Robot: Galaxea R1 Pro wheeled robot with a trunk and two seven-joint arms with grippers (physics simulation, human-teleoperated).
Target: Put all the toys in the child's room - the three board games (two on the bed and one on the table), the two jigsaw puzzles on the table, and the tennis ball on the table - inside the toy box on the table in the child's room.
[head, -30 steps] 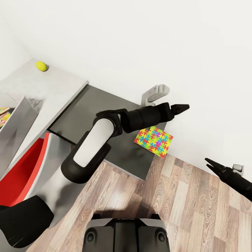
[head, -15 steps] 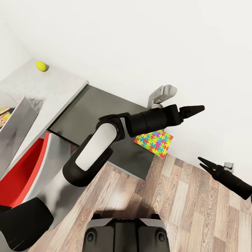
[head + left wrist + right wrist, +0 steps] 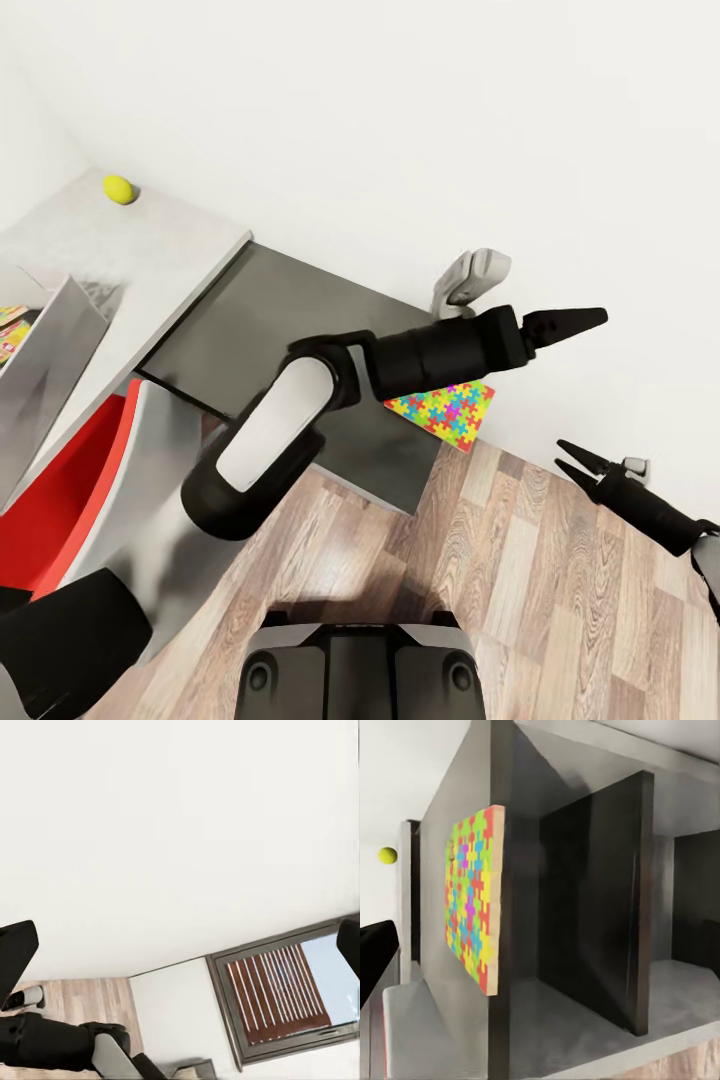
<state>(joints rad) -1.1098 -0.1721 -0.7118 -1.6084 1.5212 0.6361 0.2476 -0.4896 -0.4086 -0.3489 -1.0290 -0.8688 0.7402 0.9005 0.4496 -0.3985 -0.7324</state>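
Observation:
A jigsaw puzzle [image 3: 448, 409] lies flat at the right end of the dark grey section of the table [image 3: 270, 320], its upper edge hidden under my left forearm. My left gripper [image 3: 568, 324] hangs above and beyond it, close to the white wall, open and empty. My right gripper [image 3: 568, 457] is over the floor just right of the table's end, open and empty; its wrist view faces the puzzle [image 3: 472, 900] edge-on. The tennis ball [image 3: 118, 188] rests at the far corner of the light grey top and also shows as a ball [image 3: 388, 854]. The toy box [image 3: 60, 330] at the left edge holds a colourful game box [image 3: 10, 332].
A red-seated chair [image 3: 60, 500] stands by the table at the lower left. Wood-plank floor [image 3: 520, 600] spreads to the right of the table. The white wall [image 3: 400, 120] runs right behind the table. Dark open shelves [image 3: 592, 907] sit under the table's end.
My left arm has stretched further right, its gripper already beyond the puzzle and now farther past it. My right gripper has crept left toward the table's end. The puzzle and ball have not moved.

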